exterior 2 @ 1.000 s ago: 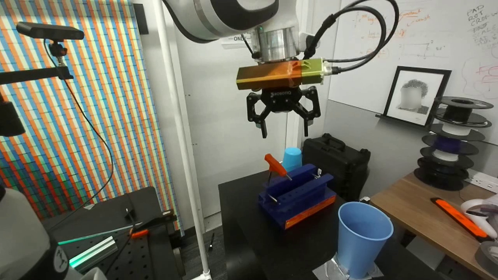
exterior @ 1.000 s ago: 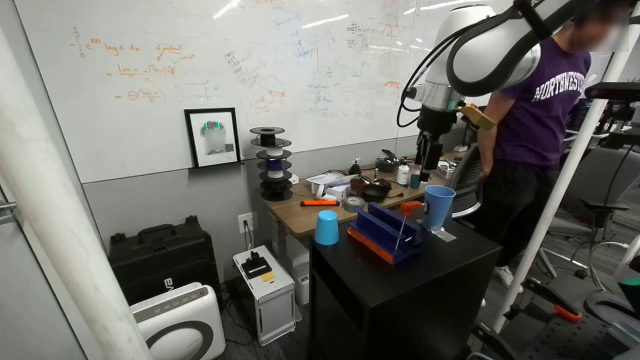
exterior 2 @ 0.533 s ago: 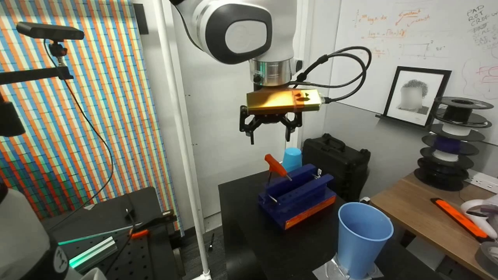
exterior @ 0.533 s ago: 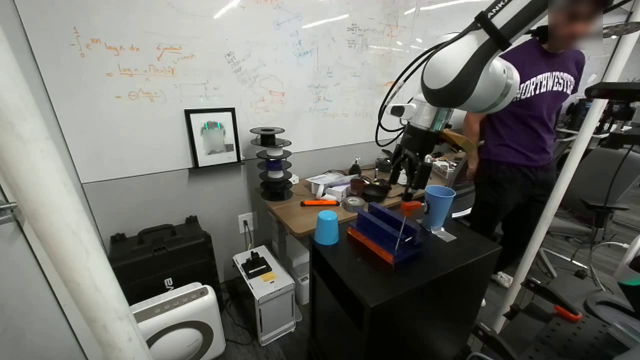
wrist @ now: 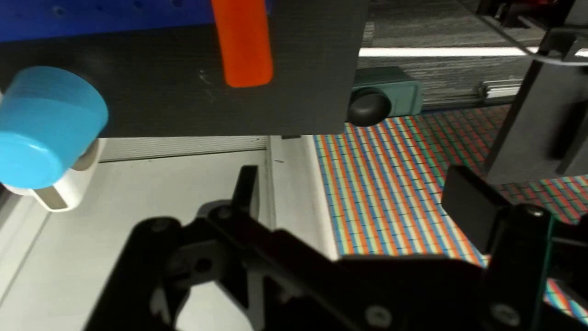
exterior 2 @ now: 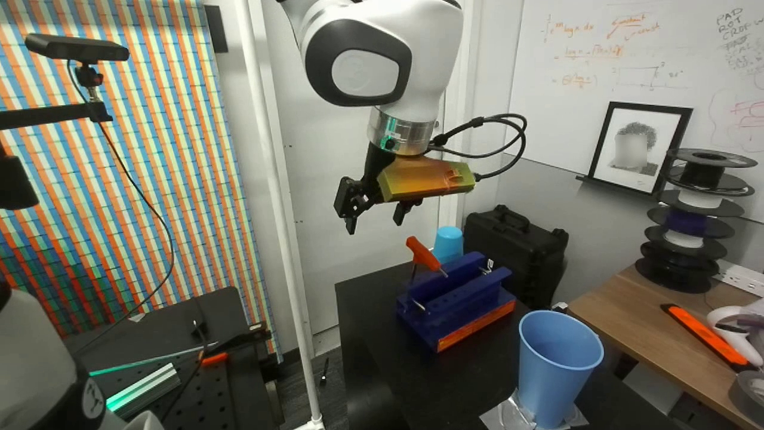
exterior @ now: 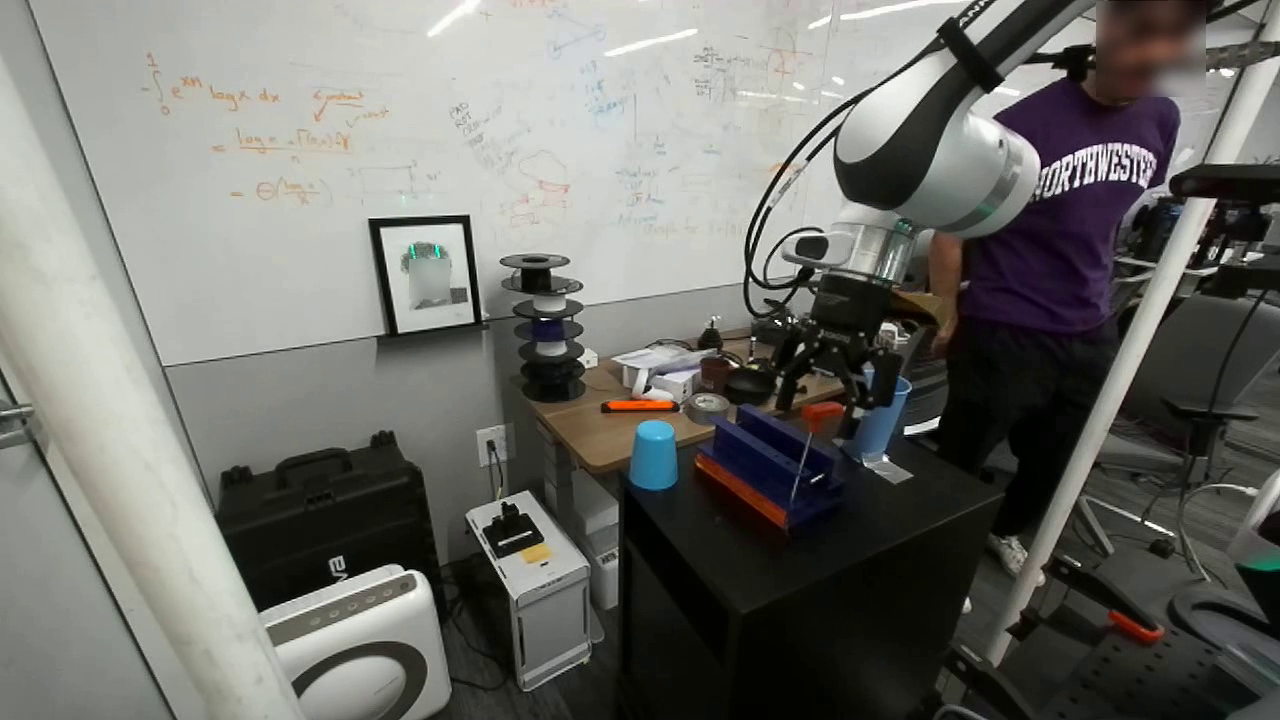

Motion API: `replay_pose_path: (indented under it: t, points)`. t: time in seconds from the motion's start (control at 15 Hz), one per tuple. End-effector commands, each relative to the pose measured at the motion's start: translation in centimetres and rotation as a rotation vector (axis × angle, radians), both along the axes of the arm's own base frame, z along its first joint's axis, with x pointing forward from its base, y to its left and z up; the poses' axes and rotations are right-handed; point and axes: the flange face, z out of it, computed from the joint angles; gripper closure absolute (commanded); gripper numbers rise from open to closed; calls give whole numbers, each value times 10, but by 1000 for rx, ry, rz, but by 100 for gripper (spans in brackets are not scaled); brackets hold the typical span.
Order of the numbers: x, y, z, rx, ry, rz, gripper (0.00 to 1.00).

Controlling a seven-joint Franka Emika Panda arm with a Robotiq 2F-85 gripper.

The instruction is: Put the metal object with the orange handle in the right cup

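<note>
Two fingers (wrist: 471,207) of the gripper (exterior 2: 375,222) were wide apart and held nothing, near the orange-handled tool (exterior 2: 424,255) at the blue rack (exterior 2: 471,297).

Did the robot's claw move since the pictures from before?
Yes. In an exterior view, the claw has come down and sideways, closer to the white pole.

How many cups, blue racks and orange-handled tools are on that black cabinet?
Cups: 2, upright blue cup and upside-down cyan cup
Blue rack: 1
Orange-handled tool: 1
Total on the black cabinet: 4
</note>
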Motion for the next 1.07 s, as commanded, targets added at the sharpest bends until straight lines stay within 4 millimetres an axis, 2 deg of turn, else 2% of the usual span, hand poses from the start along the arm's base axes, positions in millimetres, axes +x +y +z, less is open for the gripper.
replay_pose_path:
  t: [0.0, 0.27, 0.47, 0.8, 1.0]
  points:
    - [-11, -19, -7, 10, 67, 192, 0]
    - [-4, -31, -12, -123, 4, 259, 0]
    - [13, -26, -9, -174, -74, 263, 0]
    - [27, -17, -12, -177, -107, 234, 0]
    - [36, -18, 0, -188, -120, 178, 0]
